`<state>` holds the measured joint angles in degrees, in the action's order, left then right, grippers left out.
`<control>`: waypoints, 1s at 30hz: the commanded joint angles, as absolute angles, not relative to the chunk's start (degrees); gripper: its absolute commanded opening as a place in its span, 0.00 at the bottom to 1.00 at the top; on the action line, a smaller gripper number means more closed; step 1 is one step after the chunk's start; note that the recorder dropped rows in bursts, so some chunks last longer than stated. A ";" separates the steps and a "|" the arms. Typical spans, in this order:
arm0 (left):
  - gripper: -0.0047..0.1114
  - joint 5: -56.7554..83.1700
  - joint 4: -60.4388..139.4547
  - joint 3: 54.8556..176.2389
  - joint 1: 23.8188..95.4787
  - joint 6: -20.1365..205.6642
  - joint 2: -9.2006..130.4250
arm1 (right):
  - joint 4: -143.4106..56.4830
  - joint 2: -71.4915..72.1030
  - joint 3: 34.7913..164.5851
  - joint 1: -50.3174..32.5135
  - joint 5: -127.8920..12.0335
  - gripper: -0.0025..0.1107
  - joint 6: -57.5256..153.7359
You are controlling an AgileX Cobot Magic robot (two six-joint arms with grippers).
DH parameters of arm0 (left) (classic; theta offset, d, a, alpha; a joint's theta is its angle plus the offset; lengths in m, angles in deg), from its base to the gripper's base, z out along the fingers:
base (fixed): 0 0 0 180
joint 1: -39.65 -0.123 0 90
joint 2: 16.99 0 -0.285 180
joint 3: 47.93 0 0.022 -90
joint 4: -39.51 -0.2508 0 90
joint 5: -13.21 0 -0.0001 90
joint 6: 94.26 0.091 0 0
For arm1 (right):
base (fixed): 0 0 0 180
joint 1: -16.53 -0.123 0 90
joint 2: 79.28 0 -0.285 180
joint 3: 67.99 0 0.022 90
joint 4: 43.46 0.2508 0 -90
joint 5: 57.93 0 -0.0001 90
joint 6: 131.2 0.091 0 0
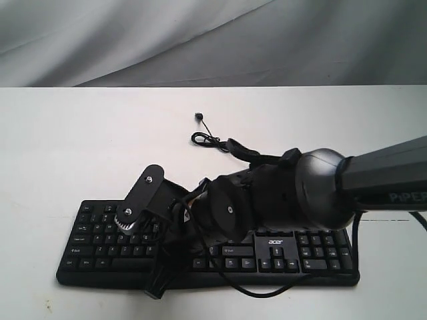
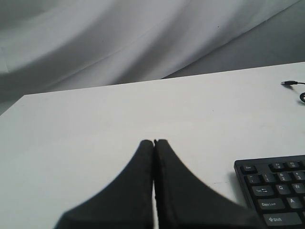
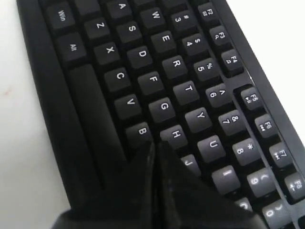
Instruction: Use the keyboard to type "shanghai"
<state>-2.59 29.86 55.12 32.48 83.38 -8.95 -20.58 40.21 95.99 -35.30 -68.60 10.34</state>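
The black keyboard (image 1: 307, 257) lies along the table's front edge, with a white "acer" logo above its arrow keys. My right arm (image 1: 267, 193) reaches across it from the right and hides its middle. In the right wrist view my right gripper (image 3: 155, 143) is shut and holds nothing. Its tips sit over the keyboard (image 3: 162, 71) between the B key (image 3: 141, 131) and the H key (image 3: 176, 135); whether they touch a key I cannot tell. My left gripper (image 2: 154, 141) is shut and empty over bare table, left of the keyboard's Esc corner (image 2: 276, 191).
The keyboard's thin black cable (image 1: 213, 140) coils on the white table (image 1: 67, 147) behind the keyboard and ends in a loose plug (image 1: 199, 117). That plug (image 2: 287, 83) also shows in the left wrist view. A grey cloth backdrop (image 1: 200, 40) hangs behind the table.
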 commanded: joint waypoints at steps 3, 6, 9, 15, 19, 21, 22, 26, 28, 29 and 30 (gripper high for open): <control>0.04 -2.01 29.96 54.86 32.90 83.13 -9.20 | -20.27 40.22 95.91 -35.45 -67.25 0.02 10.36; 0.04 -2.01 29.96 54.86 32.90 83.13 -9.20 | -19.94 40.22 95.91 -35.45 -66.98 0.02 10.36; 0.04 -2.01 29.96 54.86 32.90 83.13 -9.20 | -19.93 40.44 95.91 -35.45 -66.56 0.02 10.36; 0.04 -2.01 29.96 54.86 32.90 83.13 -9.20 | -19.50 42.48 95.91 -35.45 -66.11 0.02 10.23; 0.04 -2.01 29.96 54.86 32.90 83.13 -9.20 | -19.50 42.87 95.91 -35.45 -66.11 0.02 10.25; 0.04 -2.01 29.96 54.86 32.90 83.13 -9.20 | -19.50 42.88 95.91 -35.45 -65.99 0.02 10.25; 0.04 -2.01 29.96 54.86 32.90 83.13 -9.20 | -19.50 42.88 95.91 -35.45 -65.99 0.02 10.25; 0.04 -2.01 29.96 54.86 32.90 83.13 -9.20 | -19.50 42.61 95.91 -35.45 -66.09 0.02 10.25; 0.04 -2.01 29.96 54.86 32.90 83.13 -9.20 | -19.83 42.04 95.91 -35.45 -66.09 0.02 10.25; 0.04 -2.01 29.96 54.86 32.90 83.13 -9.20 | -19.98 41.41 95.91 -35.45 -66.09 0.02 10.25; 0.04 -2.01 29.96 54.86 32.90 83.13 -9.20 | -20.28 40.84 95.91 -35.45 -66.09 0.02 10.25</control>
